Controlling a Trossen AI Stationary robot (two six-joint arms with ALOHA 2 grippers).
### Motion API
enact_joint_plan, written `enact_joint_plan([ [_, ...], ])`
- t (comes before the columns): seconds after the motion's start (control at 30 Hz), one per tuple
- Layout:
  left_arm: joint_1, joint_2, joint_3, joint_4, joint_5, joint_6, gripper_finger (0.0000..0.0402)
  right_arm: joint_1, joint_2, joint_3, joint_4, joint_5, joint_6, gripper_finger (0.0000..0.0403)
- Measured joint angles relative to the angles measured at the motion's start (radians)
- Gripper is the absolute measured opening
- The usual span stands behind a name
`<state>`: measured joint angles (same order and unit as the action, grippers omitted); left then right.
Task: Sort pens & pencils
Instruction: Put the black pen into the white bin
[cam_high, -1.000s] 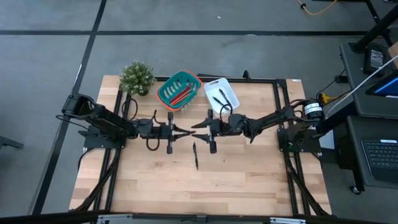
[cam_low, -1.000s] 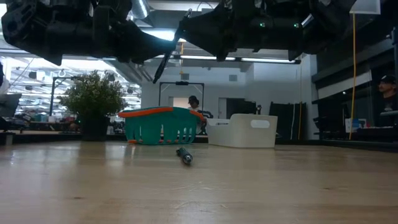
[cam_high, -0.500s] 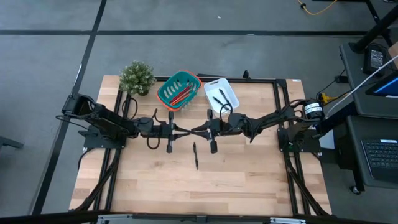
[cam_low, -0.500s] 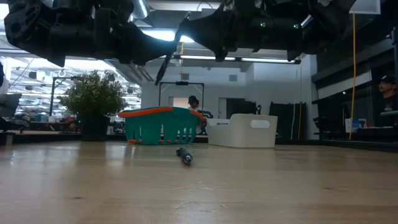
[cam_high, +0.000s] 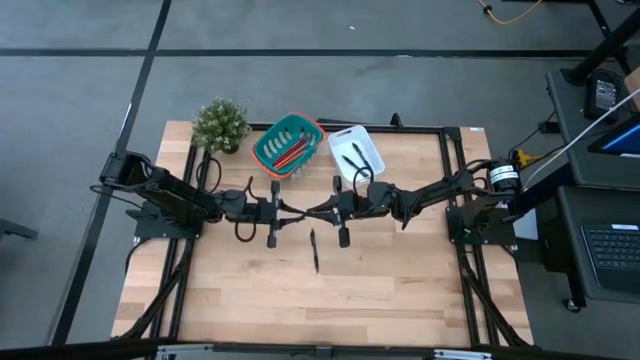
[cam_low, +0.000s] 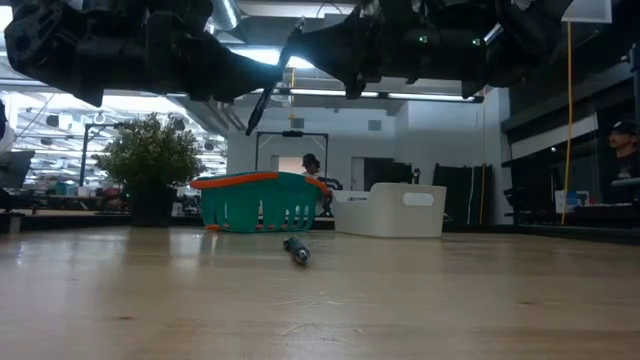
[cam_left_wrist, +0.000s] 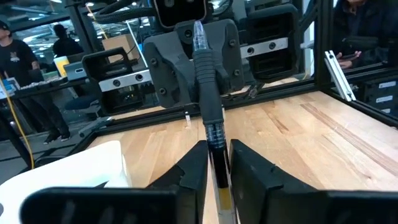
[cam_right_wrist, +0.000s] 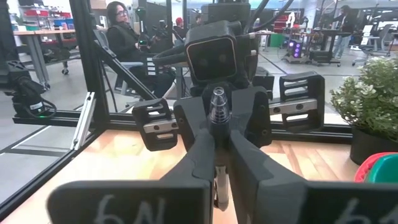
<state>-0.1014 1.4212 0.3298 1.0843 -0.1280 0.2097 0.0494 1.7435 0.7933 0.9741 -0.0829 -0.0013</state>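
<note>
Both pincers meet above table (cam_high: 400, 290), just in front of teal basket (cam_high: 288, 145). Right pincer (cam_high: 318, 209) clenched on pen (cam_low: 272, 85); left pincer (cam_high: 292, 211) apparently loosened, grip unclear.

A robotics lab: black framed workstation (cam_high: 440, 130) on grey floor, people at benches (cam_right_wrist: 124, 37), monitors, cabling, and equipment racks (cam_left_wrist: 348, 56) beyond the wooden table (cam_high: 400, 280).

Table front open bar one loose pen (cam_high: 314, 250); basket (cam_high: 288, 146), tray (cam_high: 357, 152), plant (cam_high: 220, 124) block back

Two dark, jointed, cable-strung arms
</note>
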Motion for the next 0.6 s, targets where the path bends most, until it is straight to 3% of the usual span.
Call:
enact_joint_plan([
  [0.27,-0.006,-0.001,0.0,0.013,-0.009,-0.01,0.0031,0.0,-0.001,0.0,0.003,-0.006,-0.009,0.0013],
  [0.6,-0.025,-0.039,0.001,0.026,-0.008,-0.014,0.0106,0.001,0.0,0.0,-0.003,-0.007,-0.027,0.0001],
])
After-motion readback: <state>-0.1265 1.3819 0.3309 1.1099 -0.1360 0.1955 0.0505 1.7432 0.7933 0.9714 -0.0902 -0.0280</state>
